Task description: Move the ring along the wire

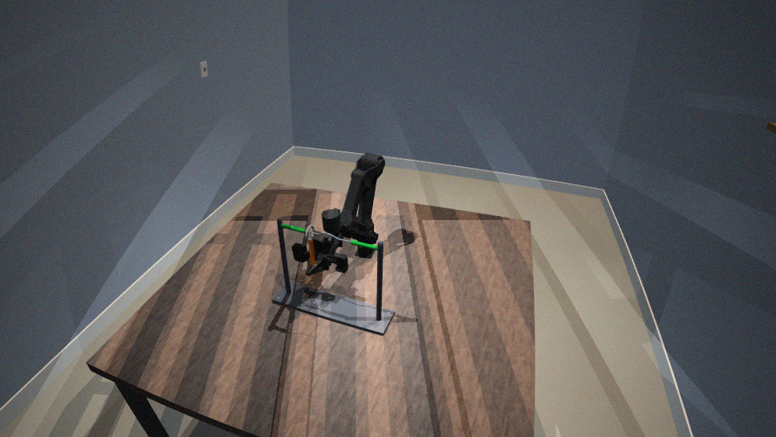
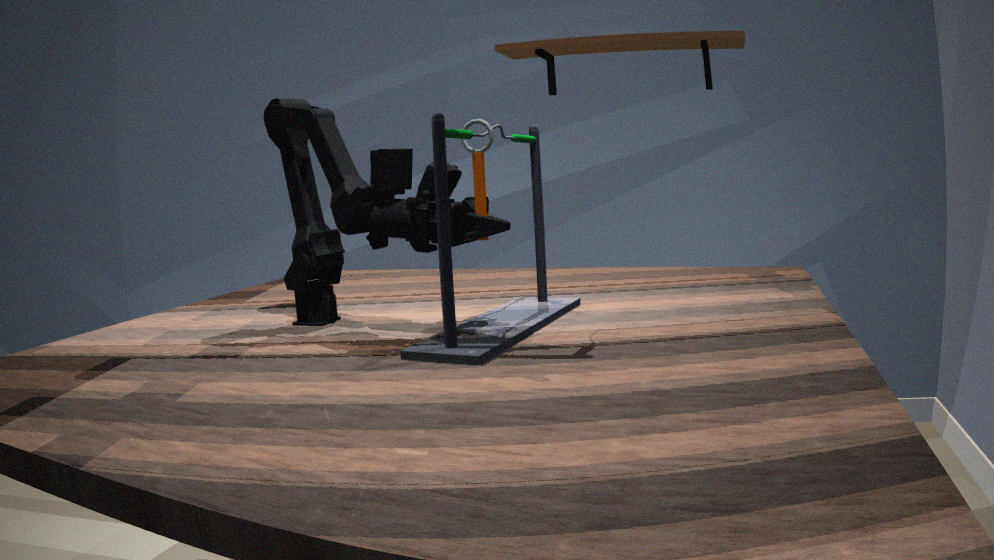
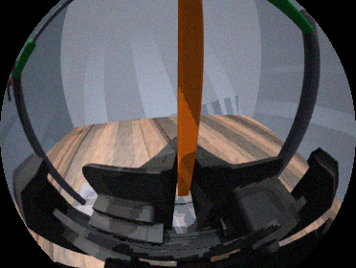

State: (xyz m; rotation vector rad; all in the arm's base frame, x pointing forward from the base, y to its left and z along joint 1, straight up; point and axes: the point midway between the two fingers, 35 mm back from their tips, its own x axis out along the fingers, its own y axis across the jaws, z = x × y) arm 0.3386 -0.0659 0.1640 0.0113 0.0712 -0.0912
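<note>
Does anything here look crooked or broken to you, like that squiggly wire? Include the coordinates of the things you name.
Nothing stands out as damaged. Both posts (image 1: 379, 282) (image 2: 537, 215) (image 3: 313, 81) stand upright, and the ring (image 1: 313, 231) (image 2: 491, 135) is around the wire (image 1: 329, 235) (image 2: 502, 132). The wire's bend looks like part of its shape.

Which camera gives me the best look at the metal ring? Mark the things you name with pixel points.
The exterior view: the ring (image 1: 310, 226) (image 2: 464, 144) appears nearly face-on there, with its round outline easy to see around the wire. The top view shows it small and narrow, against the dark arm. The wrist view misses it, showing only its orange handle (image 1: 311, 252) (image 2: 479, 182) (image 3: 190, 72).
</note>
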